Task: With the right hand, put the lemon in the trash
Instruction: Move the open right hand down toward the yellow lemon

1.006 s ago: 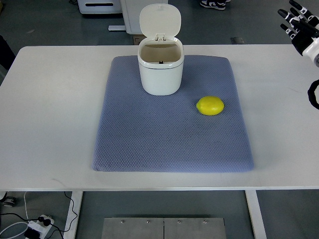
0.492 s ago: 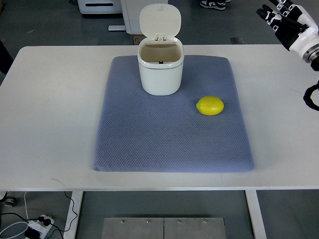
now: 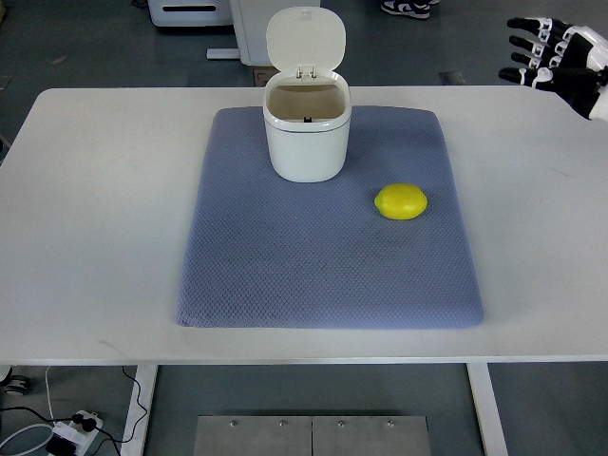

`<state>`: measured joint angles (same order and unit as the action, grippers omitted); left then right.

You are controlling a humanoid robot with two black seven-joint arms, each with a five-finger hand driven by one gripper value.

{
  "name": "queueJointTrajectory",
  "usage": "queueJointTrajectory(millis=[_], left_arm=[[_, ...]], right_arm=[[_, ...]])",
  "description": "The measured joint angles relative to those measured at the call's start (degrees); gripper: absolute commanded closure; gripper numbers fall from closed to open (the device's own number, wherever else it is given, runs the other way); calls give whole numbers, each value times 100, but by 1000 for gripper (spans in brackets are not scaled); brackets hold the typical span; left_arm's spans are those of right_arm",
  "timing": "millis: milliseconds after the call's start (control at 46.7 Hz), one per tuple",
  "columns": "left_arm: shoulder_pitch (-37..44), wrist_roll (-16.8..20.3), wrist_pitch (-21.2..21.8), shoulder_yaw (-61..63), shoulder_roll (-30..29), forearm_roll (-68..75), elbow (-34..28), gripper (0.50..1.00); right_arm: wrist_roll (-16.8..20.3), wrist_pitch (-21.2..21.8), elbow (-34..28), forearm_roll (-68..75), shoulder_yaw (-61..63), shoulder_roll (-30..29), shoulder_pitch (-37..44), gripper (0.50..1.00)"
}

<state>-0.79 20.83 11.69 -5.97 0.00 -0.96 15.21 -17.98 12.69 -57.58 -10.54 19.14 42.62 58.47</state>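
There was one lemon (image 3: 400, 201), one bin (image 3: 306, 133), one mat (image 3: 328, 256) and one table (image 3: 95, 209). The lemon was yellow and lay on the blue-grey mat, at about 4 o'clock from the bin and apart from it. The bin was white, stood upright on the far part of the mat, and its lid (image 3: 305, 39) was tipped up at the back, so the mouth was uncovered. Inside the bin only the bare pale wall showed; nothing could be seen in it. The mat lay flat on the white table. One robot hand was in view, the right hand (image 3: 560, 62), at about 2 o'clock from the lemon and well apart from it, above the far right corner of the table. Its fingers (image 3: 528, 47) were spread and held nothing.
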Motion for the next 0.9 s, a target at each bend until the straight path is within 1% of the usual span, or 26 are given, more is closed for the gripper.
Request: queueJointTrajectory(millis=[193,257,364,428,621,813,899], left_arm=[[0,0,0,0,0,1,0,500],[0,0,0,0,0,1,0,500],[0,0,0,-1,0,1,0,500],[0,1,0,-1,0,1,0,500],[0,0,0,-1,0,1,0,500],[1,0,0,-1,0,0,-1,500],[1,0,0,0,0,0,-1,500]], right_arm=[[-23,-4,-436,-577,-89,521,-15,500],[-102,-4,-565,-757,-131,692,-108,500],[-226,-19,-994,-1033,-239,1009,-209,500],[-239,-129,-1233,-1124,-322,1153,-259,500],[-242,-864,-1654,-1470,-699,1101,-326,500],[-233,-1824,-1855,-1586,-1150,569,-298,500],[-232,-2079,-1855,-1606,-1438,381,-258,500]])
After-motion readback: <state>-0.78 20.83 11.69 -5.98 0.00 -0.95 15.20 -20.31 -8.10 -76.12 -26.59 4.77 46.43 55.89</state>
